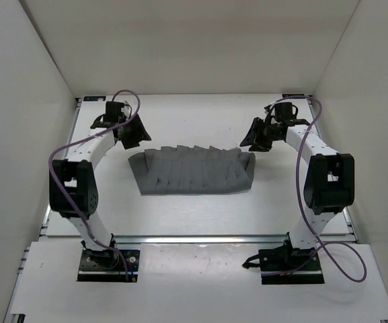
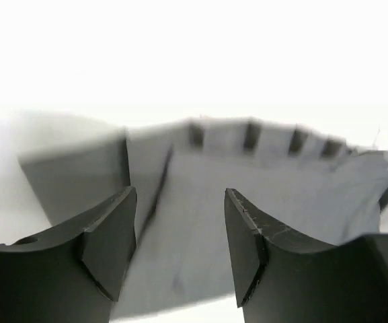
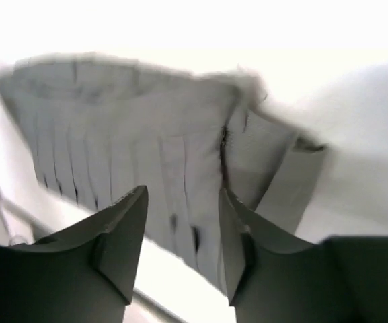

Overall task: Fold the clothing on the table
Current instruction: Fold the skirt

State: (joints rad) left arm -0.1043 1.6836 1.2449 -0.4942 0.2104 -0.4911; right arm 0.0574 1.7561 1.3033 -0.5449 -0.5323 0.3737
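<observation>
- The left gripper (image 2: 180, 245) has its fingers (image 2: 109, 242) well apart with nothing between them; grey cloth shows only beyond the gap.
- The right gripper (image 3: 180, 235) is the same, its fingers parted and empty, with pleats showing through the gap.
- From above, each gripper hangs by a far corner of the clothing (image 1: 192, 173), left at the left end and right at the right end.
- To my eye the step is clearing away from a laid fold. It is best done by lifting both arms straight up, so that no fingertip drags a pleat or flips the edge back.
- If a corner is to be taken, the tips should go low onto the edge and pinch every layer together.
- The clothing lies mid-table (image 1: 180, 215) as a wide dark grey band, pleated, with a scalloped far edge. It seems doubled over, and its right end curls up a little.
</observation>
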